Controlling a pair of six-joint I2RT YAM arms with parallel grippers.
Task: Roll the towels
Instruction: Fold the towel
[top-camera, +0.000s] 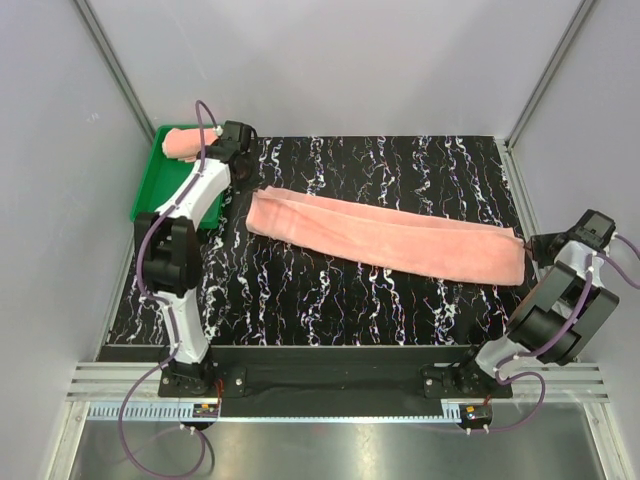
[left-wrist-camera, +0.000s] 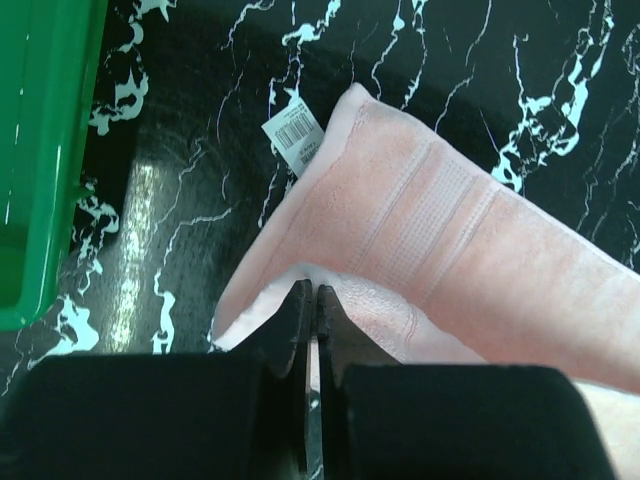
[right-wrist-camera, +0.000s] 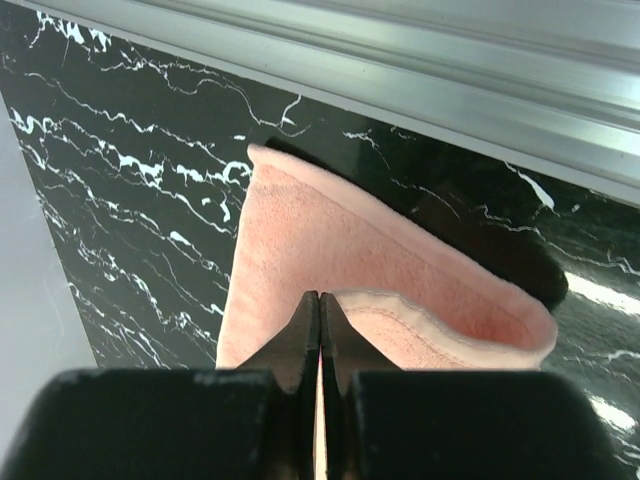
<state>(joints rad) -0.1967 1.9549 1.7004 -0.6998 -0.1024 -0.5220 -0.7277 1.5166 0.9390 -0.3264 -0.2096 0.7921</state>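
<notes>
Pink towel (top-camera: 385, 238) lies stretched between our two arms: left gripper (left-wrist-camera: 312, 290) pinched tight on its tagged end, right gripper (right-wrist-camera: 320, 296) likewise on the other.

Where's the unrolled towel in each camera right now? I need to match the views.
Top external: unrolled towel stretched across the middle, left to right.
Left wrist: its tagged left end fills the right half.
Right wrist: its right end, centre frame.
Shared landmark: black marbled tabletop.
</notes>
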